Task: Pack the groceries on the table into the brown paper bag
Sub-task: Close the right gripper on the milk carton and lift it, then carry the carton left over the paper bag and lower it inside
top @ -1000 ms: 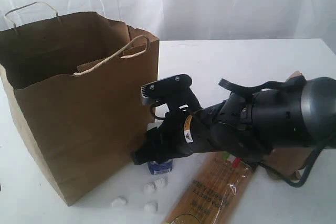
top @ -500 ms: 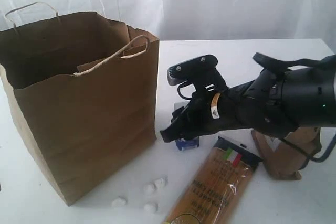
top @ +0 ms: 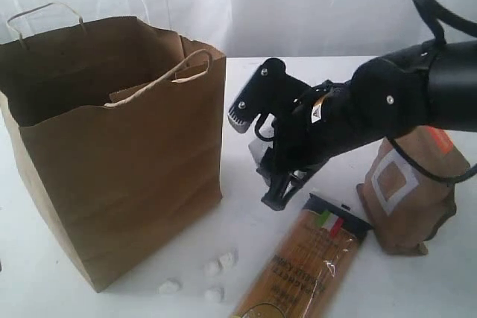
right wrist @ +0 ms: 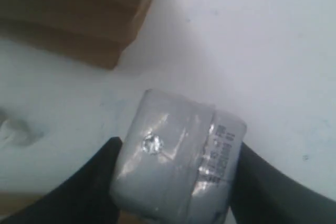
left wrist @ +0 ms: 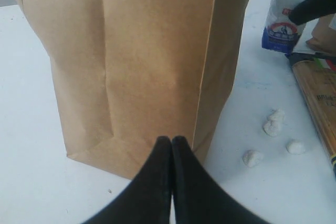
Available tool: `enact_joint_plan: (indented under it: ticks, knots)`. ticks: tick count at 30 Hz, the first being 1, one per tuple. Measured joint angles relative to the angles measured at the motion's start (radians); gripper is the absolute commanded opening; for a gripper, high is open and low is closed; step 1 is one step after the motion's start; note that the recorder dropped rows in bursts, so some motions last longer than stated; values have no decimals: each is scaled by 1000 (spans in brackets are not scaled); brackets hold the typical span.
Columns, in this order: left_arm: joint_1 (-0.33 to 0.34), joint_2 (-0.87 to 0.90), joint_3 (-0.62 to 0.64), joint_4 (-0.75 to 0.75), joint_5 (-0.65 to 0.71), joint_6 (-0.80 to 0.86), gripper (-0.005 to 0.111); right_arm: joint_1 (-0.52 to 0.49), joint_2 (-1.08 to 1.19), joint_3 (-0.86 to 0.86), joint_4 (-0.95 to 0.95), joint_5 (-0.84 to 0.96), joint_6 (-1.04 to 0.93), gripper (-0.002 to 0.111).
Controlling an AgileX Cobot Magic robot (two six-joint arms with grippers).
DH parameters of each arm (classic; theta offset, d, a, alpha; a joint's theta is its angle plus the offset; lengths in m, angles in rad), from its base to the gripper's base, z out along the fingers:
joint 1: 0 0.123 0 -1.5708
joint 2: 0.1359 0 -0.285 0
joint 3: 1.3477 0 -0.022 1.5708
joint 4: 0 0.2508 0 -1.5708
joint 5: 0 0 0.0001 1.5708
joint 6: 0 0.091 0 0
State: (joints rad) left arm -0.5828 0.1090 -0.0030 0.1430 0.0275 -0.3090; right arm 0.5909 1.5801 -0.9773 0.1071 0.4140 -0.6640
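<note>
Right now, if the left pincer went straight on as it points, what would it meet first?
Most likely the brown paper bag, near its bottom corner; the shut left pincer points at it, though the gap is hard to judge.

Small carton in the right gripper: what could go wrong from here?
1. The right gripper holds the small carton low beside the brown paper bag; without a high lift it may hit the wall and shove the bag.
2. The near handle droops over the opening and could snag the carton.
3. The arm is close to the upright brown pouch; a swing might topple it.
</note>
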Motion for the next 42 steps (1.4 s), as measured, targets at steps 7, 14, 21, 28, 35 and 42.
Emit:
enact_joint_plan:
  ticks: [7,14,21,28,35,42]
  knots:
    - [0,0,0,0,0,0,0,0,0,-80,54,382,-28,0]
    - [0,0,0,0,0,0,0,0,0,-99,-130,619,243,0]
    - [0,0,0,0,0,0,0,0,0,-125,-554,510,646,0]
    - [0,0,0,0,0,0,0,-2,-14,-178,-763,211,943,0]
    - [0,0,0,0,0,0,0,-2,-56,-178,-596,55,1024,0]
    - [0,0,0,0,0,0,0,-2,-106,-178,-451,89,990,0]
